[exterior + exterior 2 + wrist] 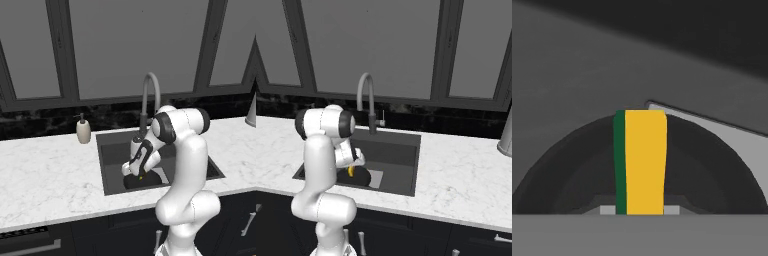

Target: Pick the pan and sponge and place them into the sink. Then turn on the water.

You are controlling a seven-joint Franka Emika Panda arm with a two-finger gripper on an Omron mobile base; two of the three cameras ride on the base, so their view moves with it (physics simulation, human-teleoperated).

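The pincer [140,176] hung low inside the sink [114,141], clamped on the sponge [640,162], which stood on edge between the jaws with its green layer toward nine o'clock of the hand view. Directly under it lay the pan [567,170], already down in the basin, its black rim curving round the sponge from eight o'clock to four o'clock (the handle could not be made out in any view). The pale drain plate [722,142] showed at two o'clock of the pan. From the right base view a speck of yellow sat at the pincer just above the pan [358,176]

By my reading the pan's step was done and the sponge's was near its end. The next move called for letting the jaws part so the sponge dropped into the basin, then lifting clear and reaching for the faucet [150,100] at twelve o'clock; no water ran yet
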